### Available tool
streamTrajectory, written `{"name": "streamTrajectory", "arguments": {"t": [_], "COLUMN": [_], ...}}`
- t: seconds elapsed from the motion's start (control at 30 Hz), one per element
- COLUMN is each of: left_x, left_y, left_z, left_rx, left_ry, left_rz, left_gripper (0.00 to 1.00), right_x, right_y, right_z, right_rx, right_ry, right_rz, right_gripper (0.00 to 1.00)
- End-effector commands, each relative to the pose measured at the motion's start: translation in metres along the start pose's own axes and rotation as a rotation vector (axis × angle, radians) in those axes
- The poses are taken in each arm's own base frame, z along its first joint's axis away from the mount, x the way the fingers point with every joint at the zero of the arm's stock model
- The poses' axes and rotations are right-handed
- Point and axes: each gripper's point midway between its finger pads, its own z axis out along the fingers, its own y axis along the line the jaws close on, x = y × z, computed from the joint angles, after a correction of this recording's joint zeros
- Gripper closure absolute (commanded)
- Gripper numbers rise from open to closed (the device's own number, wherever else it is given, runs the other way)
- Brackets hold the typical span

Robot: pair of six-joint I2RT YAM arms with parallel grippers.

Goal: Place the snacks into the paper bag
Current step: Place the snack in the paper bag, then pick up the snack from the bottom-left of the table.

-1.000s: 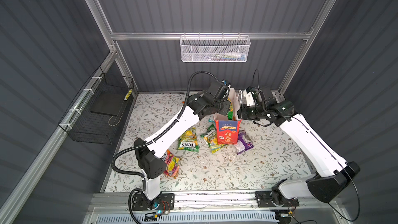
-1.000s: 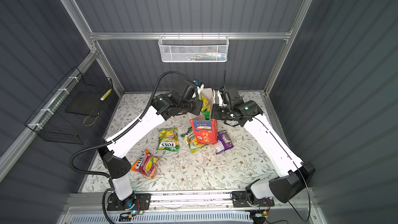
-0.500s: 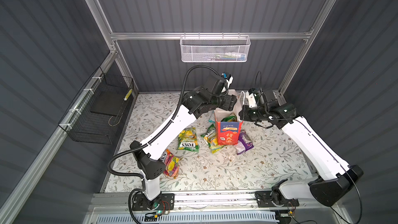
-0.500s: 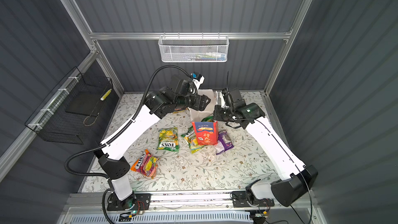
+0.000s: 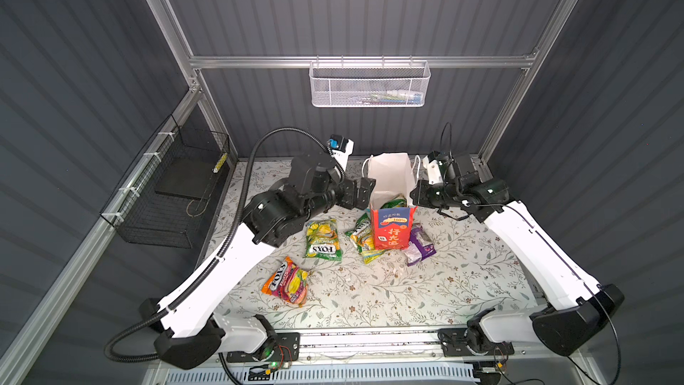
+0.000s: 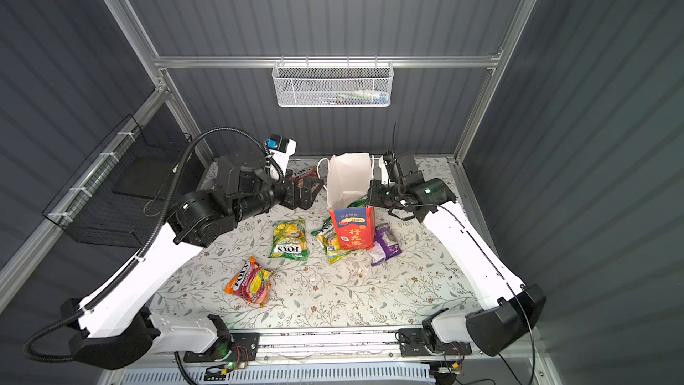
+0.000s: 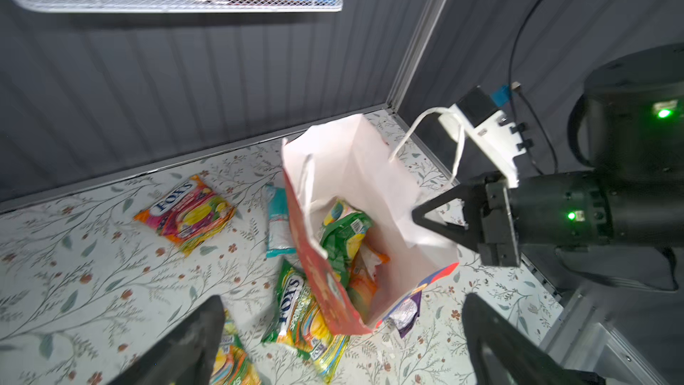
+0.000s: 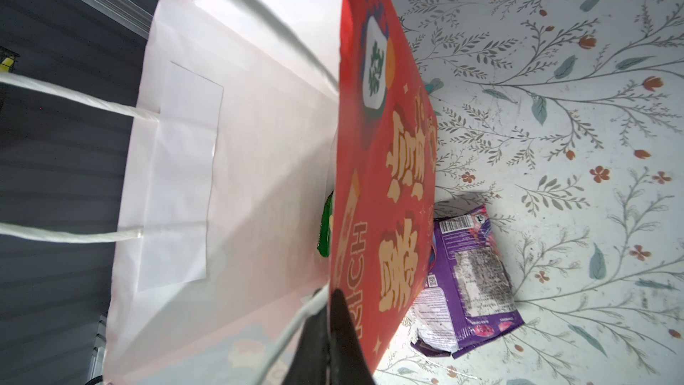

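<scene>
Several snacks are only partly shown: a green-yellow packet (image 5: 364, 240) is half covered by the left side of the paper bag (image 5: 390, 233), a purple packet (image 5: 420, 244) is tucked against its right corner, and a teal packet (image 7: 277, 224) on the bag's left side is caught in the left wrist view alone. Inside the bag a green packet (image 7: 344, 238) is seen on top of something orange; how many are buried beneath cannot be counted. The bag is stood upright at the middle of the desk (image 5: 462, 283), towards the far side. The right jaws are pressed together on the bag's right rim. A second ago the left jaws were held at the bag's mouth; they have since been drawn back just left of it and are now spread wide, with nothing held. Three more are left on the floral desk: a second green-yellow packet (image 5: 322, 240), an orange-pink packet (image 5: 287, 283) nearer, and another orange-pink packet (image 6: 304, 172) far behind the left arm (image 5: 237, 253). The desk is enclosed by dark ribbed walls (image 5: 333, 5), on which a white mesh basket (image 5: 370, 85) and a black wire basket (image 5: 166, 194) are hung.
</scene>
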Motion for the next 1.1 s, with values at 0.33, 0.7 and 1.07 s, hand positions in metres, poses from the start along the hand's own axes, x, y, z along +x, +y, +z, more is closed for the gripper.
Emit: {"name": "streamTrajectory", "arguments": {"t": [0.33,0.7,1.07], "left_x": [0.140,0.302,0.346], "left_y": [0.101,0.159,0.177], "left_z": [-0.019,-0.011,-0.009], "left_rx": [-0.473,-0.691,-0.775], "left_ry": [0.259,0.621,0.677], "left_rz": [-0.152,-0.463,-0.473], "left_gripper": [0.00,0.00,0.00], "right_x": [0.003,0.012,0.017], "right_y": [-0.002,-0.004,-0.004], "right_z": [0.003,0.007,0.006], "right_rx": [-0.020,-0.030,-0.046], "right_ry": [0.006,0.026,0.028], "right_rz": [-0.007,-0.002,0.007], "right_gripper": [1.00,1.00,1.00]}}
